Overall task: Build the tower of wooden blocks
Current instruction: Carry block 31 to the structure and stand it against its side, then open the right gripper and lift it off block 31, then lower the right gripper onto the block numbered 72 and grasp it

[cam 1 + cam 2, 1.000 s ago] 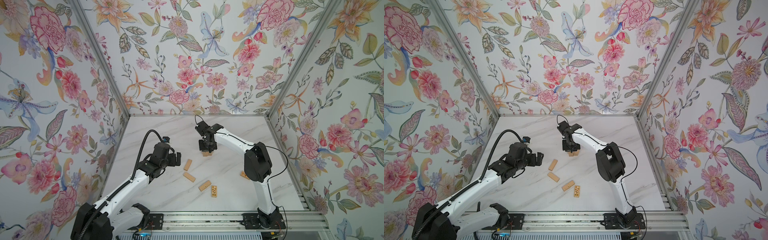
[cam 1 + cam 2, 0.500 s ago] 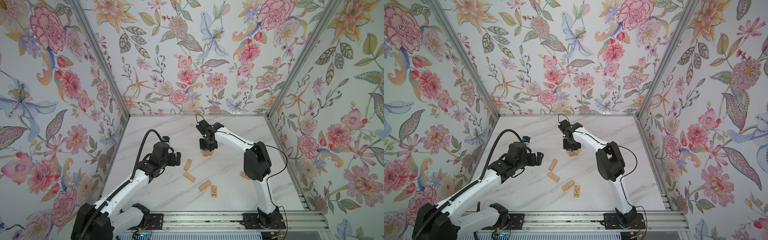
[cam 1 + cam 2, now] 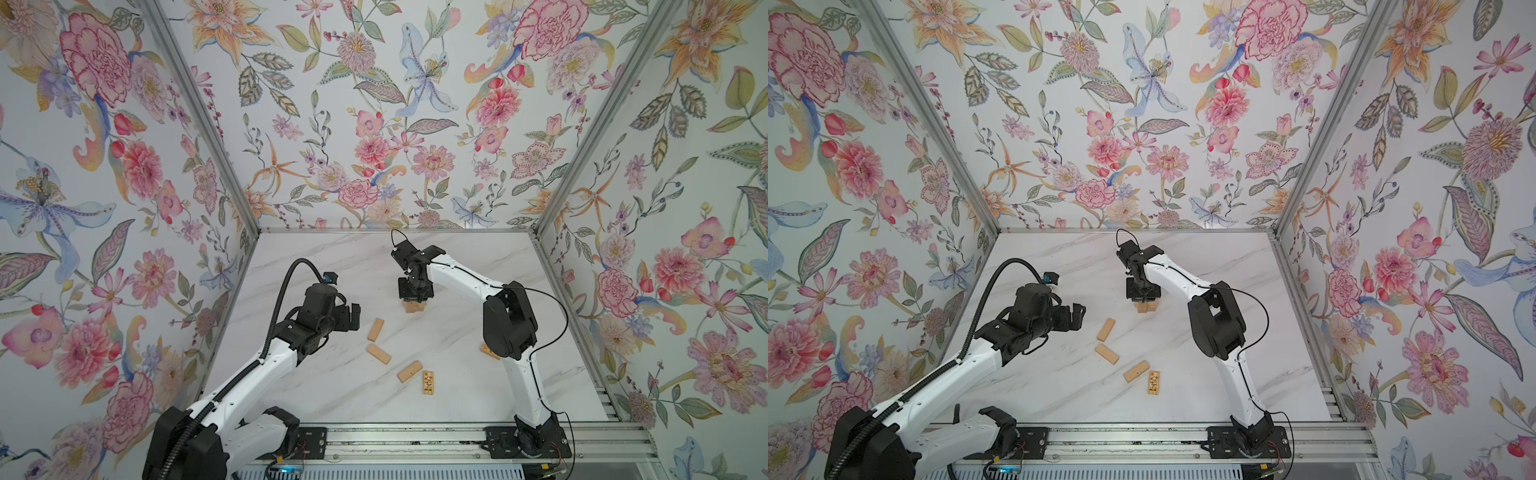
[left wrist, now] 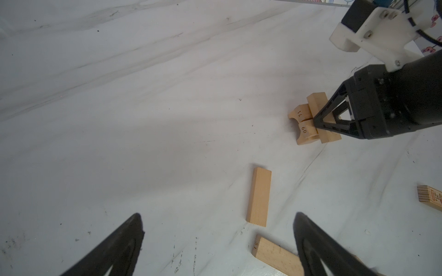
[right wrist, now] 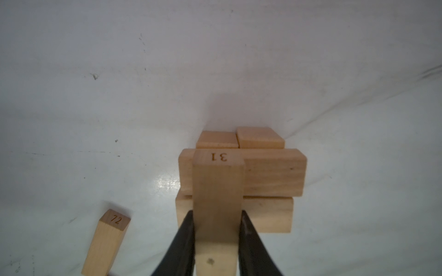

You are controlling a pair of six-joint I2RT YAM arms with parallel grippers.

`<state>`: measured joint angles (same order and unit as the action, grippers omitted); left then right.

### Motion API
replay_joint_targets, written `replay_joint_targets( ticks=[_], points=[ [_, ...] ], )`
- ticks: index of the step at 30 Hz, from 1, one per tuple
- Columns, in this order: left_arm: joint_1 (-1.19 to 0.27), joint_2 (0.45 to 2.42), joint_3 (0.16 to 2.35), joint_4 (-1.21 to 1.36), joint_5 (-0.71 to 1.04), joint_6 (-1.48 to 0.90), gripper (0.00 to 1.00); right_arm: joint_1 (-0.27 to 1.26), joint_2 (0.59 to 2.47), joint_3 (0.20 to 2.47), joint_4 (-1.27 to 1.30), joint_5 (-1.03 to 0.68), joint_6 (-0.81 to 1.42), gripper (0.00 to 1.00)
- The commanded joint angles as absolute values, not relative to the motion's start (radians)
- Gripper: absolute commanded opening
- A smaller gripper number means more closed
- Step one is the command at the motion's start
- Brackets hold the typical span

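Hardly anything moved: the right gripper [image 5: 216,213] began to let go of block 31 [image 5: 218,181] atop the tower [image 3: 414,307] at mid-table, two crossed layers done. The left gripper [image 4: 218,215] hung wide open near the loose wood blocks [image 3: 375,329], all unstacked.

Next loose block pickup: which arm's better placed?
Left. The left gripper is open, empty and hovering beside a loose block. The right gripper is still letting go of block 31 at the tower.

Bright, even light overhead. Soft shadow on table [image 5: 95,119] beside the tower [image 5: 275,172], glare patch near it. Close-up left gripper [image 4: 218,213] blurred; wrist views bowed at edges.
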<state>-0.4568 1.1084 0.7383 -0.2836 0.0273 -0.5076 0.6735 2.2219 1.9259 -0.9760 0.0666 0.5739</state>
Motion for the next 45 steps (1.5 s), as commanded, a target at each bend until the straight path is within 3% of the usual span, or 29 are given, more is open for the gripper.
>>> replay_joint_targets(
  ticks=[1,6,12,26,45],
  points=[
    [-0.442,1.111,0.762,-0.295,0.046,-0.485,0.99,0.669,2.243,1.962,-0.998,0.061,0.588,0.29],
    [-0.438,1.107,0.760,-0.296,0.051,-0.482,0.99,0.667,2.253,1.979,-1.007,0.060,0.589,0.32],
    [-0.431,1.098,0.760,-0.299,0.052,-0.478,0.99,0.668,2.230,1.991,-1.014,0.062,0.590,0.53],
    [-0.429,1.003,0.683,-0.317,0.065,-0.529,0.99,0.776,2.068,1.930,-1.069,0.078,0.730,0.61],
    [-0.428,0.738,0.595,-0.457,-0.004,-0.641,0.99,0.962,2.290,2.053,-1.070,0.101,0.896,0.64]
  ],
)
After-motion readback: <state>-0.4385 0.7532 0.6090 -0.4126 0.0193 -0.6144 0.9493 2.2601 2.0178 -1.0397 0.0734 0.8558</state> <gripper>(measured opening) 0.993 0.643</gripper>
